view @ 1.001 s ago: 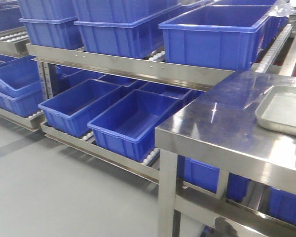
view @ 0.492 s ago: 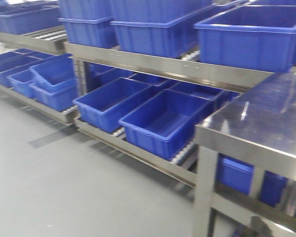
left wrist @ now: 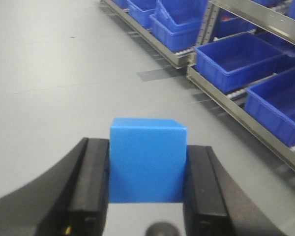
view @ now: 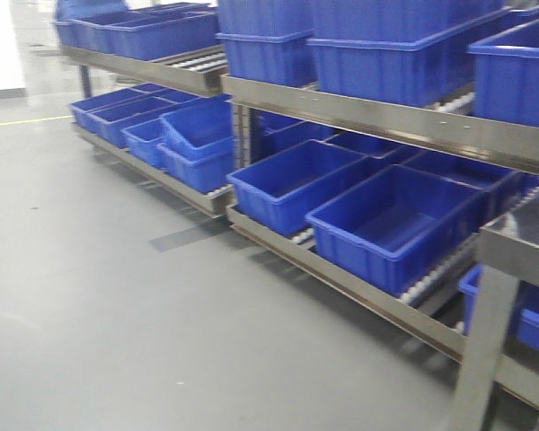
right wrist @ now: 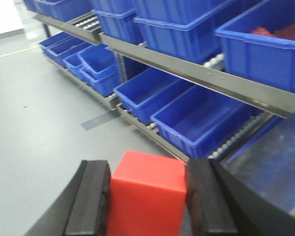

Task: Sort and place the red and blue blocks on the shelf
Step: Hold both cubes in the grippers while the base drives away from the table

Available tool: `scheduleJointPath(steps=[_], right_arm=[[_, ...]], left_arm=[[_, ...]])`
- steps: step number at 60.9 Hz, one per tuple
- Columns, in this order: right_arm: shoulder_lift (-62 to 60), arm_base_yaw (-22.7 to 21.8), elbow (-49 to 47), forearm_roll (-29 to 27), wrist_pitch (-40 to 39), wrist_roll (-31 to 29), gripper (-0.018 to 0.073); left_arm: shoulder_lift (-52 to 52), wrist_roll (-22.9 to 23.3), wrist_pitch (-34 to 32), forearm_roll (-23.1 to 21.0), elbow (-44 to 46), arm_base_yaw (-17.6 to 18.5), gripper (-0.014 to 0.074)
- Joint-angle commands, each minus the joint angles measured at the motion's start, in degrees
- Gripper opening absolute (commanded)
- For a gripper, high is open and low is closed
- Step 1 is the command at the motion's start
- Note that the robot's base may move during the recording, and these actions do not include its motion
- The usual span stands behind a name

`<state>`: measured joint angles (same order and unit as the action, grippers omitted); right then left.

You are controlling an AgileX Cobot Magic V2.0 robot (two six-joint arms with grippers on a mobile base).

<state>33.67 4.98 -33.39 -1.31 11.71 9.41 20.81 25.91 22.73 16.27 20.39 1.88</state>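
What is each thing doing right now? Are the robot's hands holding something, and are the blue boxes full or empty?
left gripper: shut on the blue block
right gripper: shut on the red block
blue block: held, not on the shelf
red block: held, not on the shelf
front lower crate: empty
tilted crate: leaning inside another crate
top crate: something red inside, blurred

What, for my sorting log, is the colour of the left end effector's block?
Blue: the block in the left end effector, clearest in left wrist view.
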Motion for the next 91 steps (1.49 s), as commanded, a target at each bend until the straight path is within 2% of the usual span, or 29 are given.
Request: scheduleJointPath(steps=[1,91], right_arm=[[-0.20,-0.36,-1.49,0.58,-5.42,-0.30,0.0048],[-0.20,-0.36,-1.49,0.58,-5.42,-0.30,0.0048]], left_arm=[[0.41,0.32,-4.81,0.50,1.64,0.02,0.0122],[0.41,0.32,-4.81,0.50,1.64,0.02,0.0122]])
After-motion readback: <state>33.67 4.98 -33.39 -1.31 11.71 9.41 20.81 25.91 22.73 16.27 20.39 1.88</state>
